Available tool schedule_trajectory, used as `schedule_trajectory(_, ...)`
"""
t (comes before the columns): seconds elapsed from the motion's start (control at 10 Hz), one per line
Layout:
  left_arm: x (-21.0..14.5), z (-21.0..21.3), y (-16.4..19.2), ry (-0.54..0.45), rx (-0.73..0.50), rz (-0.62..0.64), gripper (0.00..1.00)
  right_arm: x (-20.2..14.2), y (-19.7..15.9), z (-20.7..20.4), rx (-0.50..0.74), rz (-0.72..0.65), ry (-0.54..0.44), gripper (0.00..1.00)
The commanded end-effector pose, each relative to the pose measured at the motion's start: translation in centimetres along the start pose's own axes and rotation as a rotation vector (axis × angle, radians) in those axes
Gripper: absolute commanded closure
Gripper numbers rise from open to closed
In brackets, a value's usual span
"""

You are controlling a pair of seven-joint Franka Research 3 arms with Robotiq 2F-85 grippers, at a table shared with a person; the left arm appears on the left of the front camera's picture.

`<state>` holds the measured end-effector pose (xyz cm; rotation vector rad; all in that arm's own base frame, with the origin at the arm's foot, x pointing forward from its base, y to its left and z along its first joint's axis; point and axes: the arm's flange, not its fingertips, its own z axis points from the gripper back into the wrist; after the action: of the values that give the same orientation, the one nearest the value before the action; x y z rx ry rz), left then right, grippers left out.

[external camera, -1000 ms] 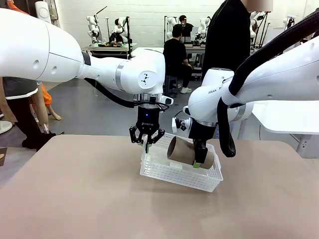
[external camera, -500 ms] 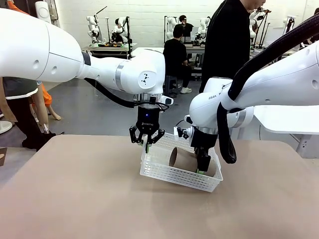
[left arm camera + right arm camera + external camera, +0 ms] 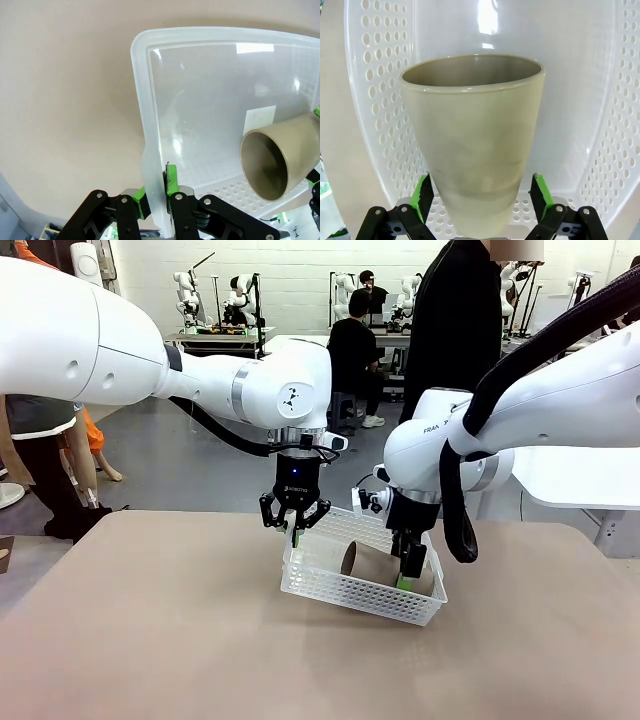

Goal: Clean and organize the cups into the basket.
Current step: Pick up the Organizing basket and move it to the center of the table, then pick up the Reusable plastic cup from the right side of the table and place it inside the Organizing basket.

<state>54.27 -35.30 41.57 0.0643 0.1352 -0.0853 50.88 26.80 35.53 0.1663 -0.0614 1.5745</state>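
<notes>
Straddling cup [image 3: 470,145] in basket [image 3: 370,75]: right fingers [image 3: 423,193]

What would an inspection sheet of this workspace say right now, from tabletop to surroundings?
Surface: tan table, carrying the basket.
Job's things: white perforated basket, held at one end; one tan cup lying on its side inside it.
Clutter: nothing seen.
End effectors: left end effector clamped on the basket's rim; right end effector inside the basket, pads open either side of the cup's base.
Cables: black hose looped along the right arm; black cable under the left arm.
Surroundings: a person in dark clothes at the far side; others farther back.
</notes>
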Motion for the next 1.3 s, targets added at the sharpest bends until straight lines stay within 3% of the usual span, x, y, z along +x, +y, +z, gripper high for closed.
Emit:
schedule_trajectory(0.0,-0.1,0.1,0.1,0.0,0.0,0.0,1.0,-0.4,0.5,0.3,-0.013,0.026,-0.025,0.0)
schedule_trajectory(0.2,-0.1,0.1,0.1,0.0,0.0,0.0,1.0,-0.7,0.9,1.3,-0.053,0.016,-0.008,0.0)
schedule_trajectory(0.3,-0.1,0.1,0.1,0.0,0.0,0.0,1.0,-2.5,2.3,4.5,-0.058,0.011,-0.016,0.0)
schedule_trajectory(0.5,-0.1,0.1,0.1,0.0,0.0,0.0,1.0,-10.3,6.7,10.5,-0.209,-0.059,-0.187,0.0)
schedule_trajectory(0.7,-0.1,0.1,0.1,0.0,0.0,0.0,1.0,-18.8,9.3,12.0,-0.209,-0.099,-0.329,0.0)
schedule_trajectory(0.9,-0.1,0.1,0.1,0.0,0.0,0.0,1.0,-25.2,10.2,12.1,-0.222,-0.102,-0.375,0.0)
schedule_trajectory(1.0,-0.1,0.1,0.1,0.0,0.0,0.0,1.0,-27.2,10.2,11.9,-0.217,-0.093,-0.352,0.0)
schedule_trajectory(1.1,-0.1,0.1,0.1,0.0,0.0,0.0,1.0,-27.0,9.1,11.3,-0.216,-0.237,-0.281,0.0)
schedule_trajectory(1.2,-0.1,0.1,0.1,0.0,0.0,0.0,1.0,-27.0,11.0,12.6,-0.238,-0.124,-0.37,0.0)
